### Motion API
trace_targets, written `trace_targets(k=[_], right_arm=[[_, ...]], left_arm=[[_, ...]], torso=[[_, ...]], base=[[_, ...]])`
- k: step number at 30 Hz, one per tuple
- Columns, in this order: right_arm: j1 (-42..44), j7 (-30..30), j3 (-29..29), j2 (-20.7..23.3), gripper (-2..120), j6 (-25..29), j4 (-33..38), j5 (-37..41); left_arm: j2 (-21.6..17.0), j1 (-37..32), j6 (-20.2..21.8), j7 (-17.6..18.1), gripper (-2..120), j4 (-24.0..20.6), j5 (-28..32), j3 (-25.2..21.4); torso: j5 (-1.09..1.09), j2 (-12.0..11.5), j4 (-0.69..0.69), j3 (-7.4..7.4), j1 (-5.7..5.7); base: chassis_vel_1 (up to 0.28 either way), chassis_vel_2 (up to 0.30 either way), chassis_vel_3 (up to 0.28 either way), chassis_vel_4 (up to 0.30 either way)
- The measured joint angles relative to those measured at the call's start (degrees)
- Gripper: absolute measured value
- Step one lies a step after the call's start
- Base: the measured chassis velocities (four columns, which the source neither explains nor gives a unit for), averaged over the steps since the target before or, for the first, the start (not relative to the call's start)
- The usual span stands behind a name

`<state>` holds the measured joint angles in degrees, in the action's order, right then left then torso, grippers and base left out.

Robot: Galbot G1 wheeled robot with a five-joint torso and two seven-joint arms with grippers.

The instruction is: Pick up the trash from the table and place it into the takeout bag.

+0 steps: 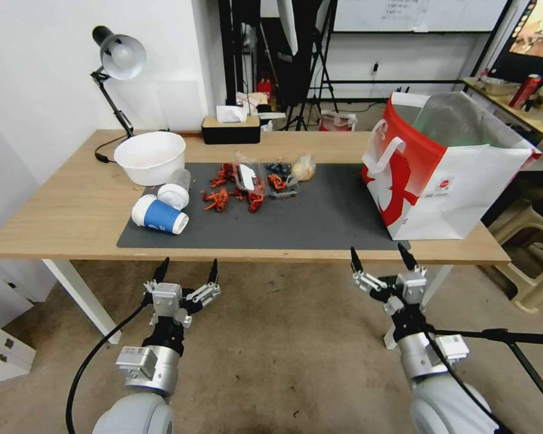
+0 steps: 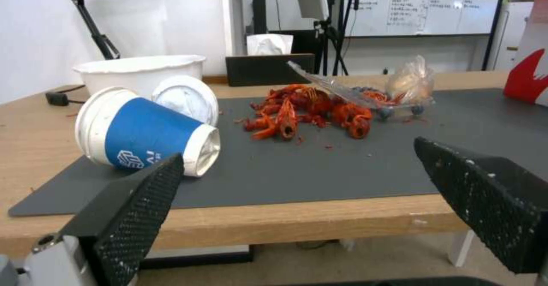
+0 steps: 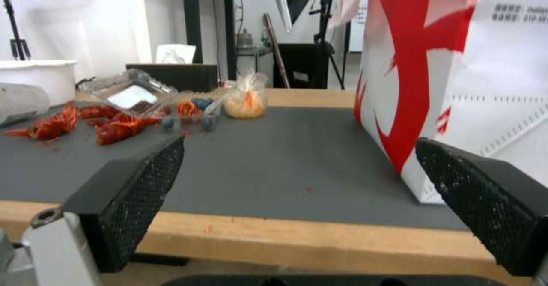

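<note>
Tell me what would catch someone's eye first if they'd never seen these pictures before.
Probably the big white and red takeout bag, standing open at the right end of the table. Next, the red crayfish shells scattered mid-mat beside a clear plastic tray, with a blue paper cup lying on its side at the mat's left. The left gripper and right gripper hang open in front of the near table edge.

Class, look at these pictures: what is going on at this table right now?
Nothing is being handled yet. The left gripper and right gripper hang open in front of the table, short of its near edge. On the mat lie a tipped blue paper cup, a white bowl, red shellfish scraps and a clear tray. The takeout bag stands open at the right end.
</note>
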<state>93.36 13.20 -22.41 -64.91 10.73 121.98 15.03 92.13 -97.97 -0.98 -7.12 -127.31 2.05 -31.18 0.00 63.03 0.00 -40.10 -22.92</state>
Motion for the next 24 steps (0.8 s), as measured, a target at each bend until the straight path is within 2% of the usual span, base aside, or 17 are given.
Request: trace_targets(k=[10, 17, 23, 24], right_arm=[[-0.87, 0.22, -0.03, 0.08, 100, -0.13, -0.14, 0.62], [-4.32, 1.07, 0.89, 0.71, 100, -2.33, 0.23, 1.72], [-10.33, 1.95, 1.88, 2.21, 100, -5.76, 0.14, 4.97], [-15.02, 2.24, 2.47, 3.42, 100, -8.21, -1.15, 8.13]], left_arm=[[0.0, -0.1, -0.16, 0.04, 100, 0.0, 0.03, -0.05], [0.0, 0.02, -0.19, 0.08, 100, 0.11, 0.24, -0.29], [0.0, 0.13, -0.3, 0.08, 100, 0.58, 0.25, -0.26], [0.0, 0.16, -0.31, 0.08, 100, 0.69, 0.2, -0.24]], torso=[[0.0, 0.0, 0.0, 0.0, 0.0], [0.0, 0.0, 0.0, 0.0, 0.01], [0.0, 0.0, 0.0, 0.0, 0.0], [-0.01, 0.0, 0.0, 0.0, 0.0]], base=[[0.0, 0.0, 0.0, 0.0], [0.0, 0.0, 0.0, 0.0], [0.0, 0.0, 0.0, 0.0], [0.0, 0.0, 0.0, 0.0]])
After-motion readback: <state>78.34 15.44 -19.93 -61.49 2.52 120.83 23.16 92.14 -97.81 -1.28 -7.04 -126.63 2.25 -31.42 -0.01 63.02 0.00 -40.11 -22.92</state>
